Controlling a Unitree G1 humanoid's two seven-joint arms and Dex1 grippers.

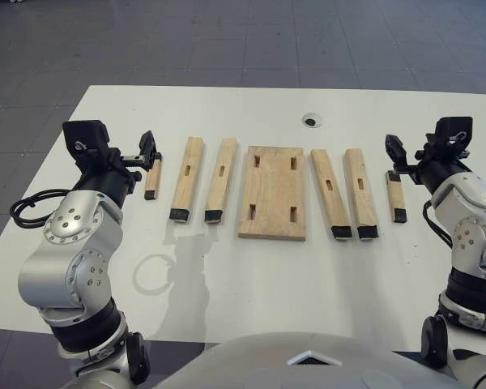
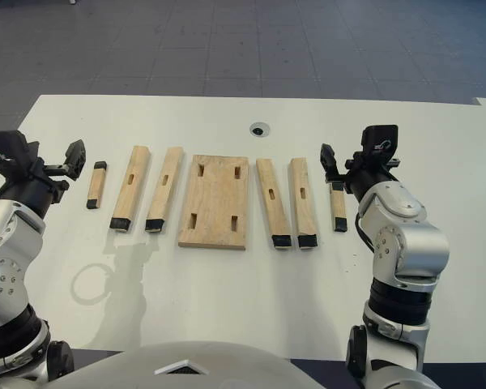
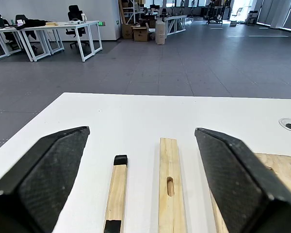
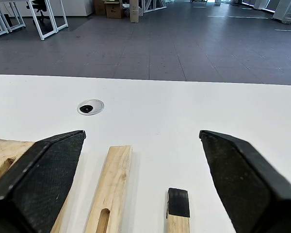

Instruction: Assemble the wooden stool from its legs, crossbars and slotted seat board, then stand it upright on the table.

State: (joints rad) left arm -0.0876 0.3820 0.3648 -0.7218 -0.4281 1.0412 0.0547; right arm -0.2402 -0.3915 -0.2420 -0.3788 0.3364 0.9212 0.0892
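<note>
Nearest you, the white table (image 1: pixel 251 275) carries the stool parts in one flat row, none joined. The seat board (image 1: pixel 272 191) lies in the middle with its four slots facing up. The left pair of legs (image 1: pixel 187 178) sits just beside it on one side and the right pair of legs (image 1: pixel 360 192) on the other. All four are slotted, and their black-capped ends point toward you.

At the outer ends of the row lie the short pieces - the left crossbar (image 1: pixel 153 178) and the right crossbar (image 1: pixel 397 197).

Your left gripper (image 3: pixel 141 133) hovers over the far end of the left crossbar. Its fingers (image 3: pixel 48 174) are spread wide and hold nothing; crossbar and neighbouring leg show in the gap between them. Your right gripper (image 4: pixel 142 133) sits likewise above the right crossbar, spread wide and holding nothing.

Farther back, a round cable hole (image 1: pixel 312 120) is set in the tabletop beyond the seat board. Past the table's far edge runs grey tiled floor (image 3: pixel 184 58) - with desks (image 3: pixel 53 34) and chairs in the room behind.
</note>
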